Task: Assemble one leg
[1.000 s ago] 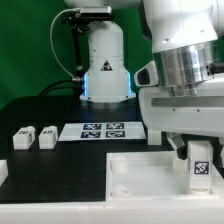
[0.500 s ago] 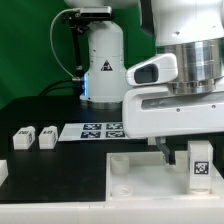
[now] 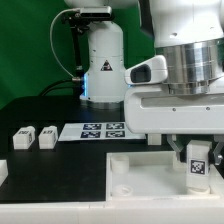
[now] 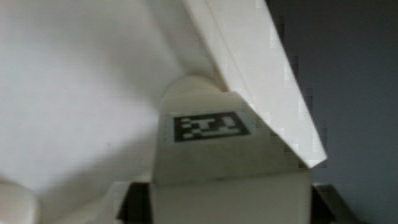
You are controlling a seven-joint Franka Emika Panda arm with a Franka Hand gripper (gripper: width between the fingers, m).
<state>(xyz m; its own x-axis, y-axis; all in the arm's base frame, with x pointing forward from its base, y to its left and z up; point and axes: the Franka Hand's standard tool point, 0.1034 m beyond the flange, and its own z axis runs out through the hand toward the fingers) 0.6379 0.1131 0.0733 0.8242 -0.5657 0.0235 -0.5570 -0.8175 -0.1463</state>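
Observation:
My gripper (image 3: 196, 150) is shut on a leg (image 3: 198, 163), a small white block with a black-and-white tag. It holds it upright at the near right corner of the large white panel (image 3: 140, 180). In the wrist view the leg (image 4: 217, 150) fills the middle between my dark fingers (image 4: 135, 204), with the panel's edge (image 4: 249, 70) running behind it. Two more legs (image 3: 24, 137) (image 3: 46, 137) lie on the dark table at the exterior view's left. The held leg's base rests on the panel.
The marker board (image 3: 103, 130) lies flat behind the panel. The robot base (image 3: 104, 60) stands at the back. Another white part (image 3: 3, 172) sits at the left edge. A round socket (image 3: 118, 166) shows at the panel's near-left corner.
My gripper turned about its axis a second ago and has since come down around the leg standing at the panel's corner. The loose legs have not moved.

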